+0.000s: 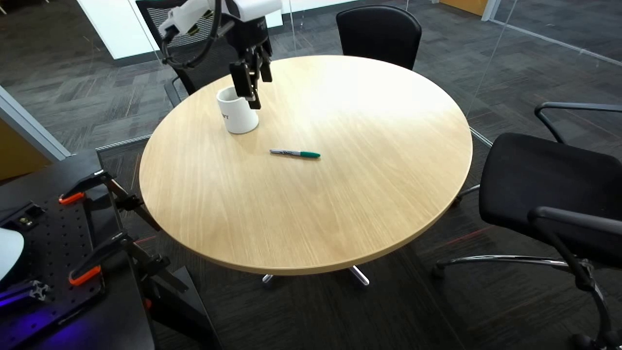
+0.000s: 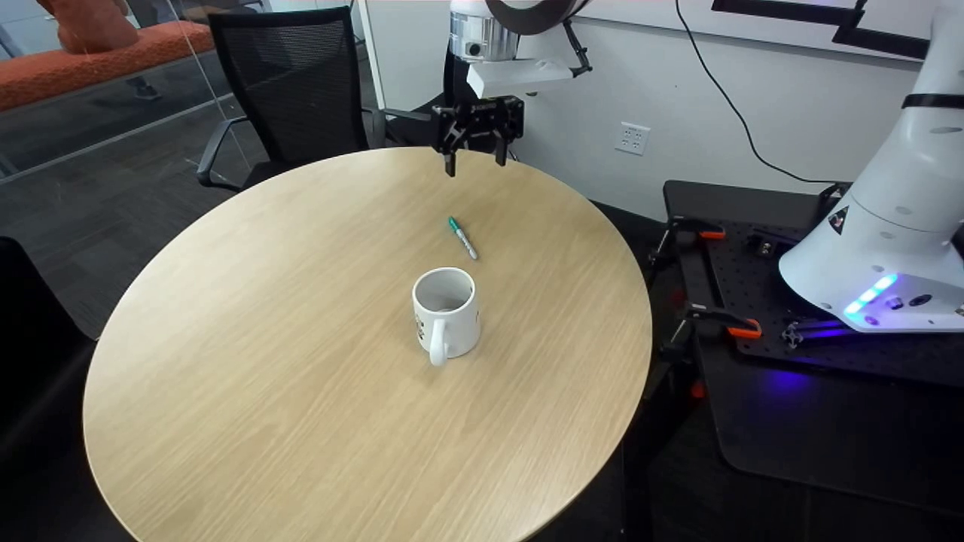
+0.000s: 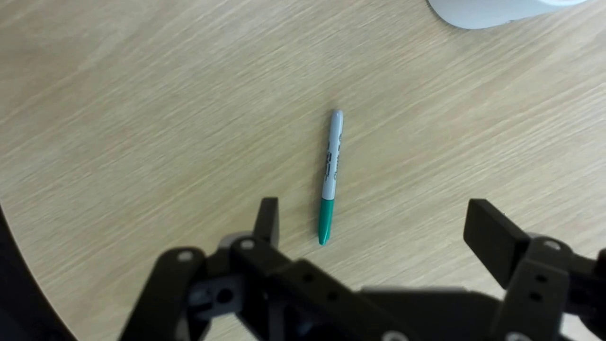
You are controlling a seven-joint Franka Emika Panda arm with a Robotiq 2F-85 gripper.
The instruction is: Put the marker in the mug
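The round wood-grain tabletop sits beneath the black Robotiq gripper, whose 2 jaws stand wide apart. On the tabletop, the white cylindrical mug stands upright. Near the mug but apart from it, the green-capped marker lies flat, green end nearer the jaws in the wrist view.

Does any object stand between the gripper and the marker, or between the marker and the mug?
Nothing visible does. The wrist view shows nothing between the gripper and the marker, and an exterior view shows nothing between the marker and the upright mug.
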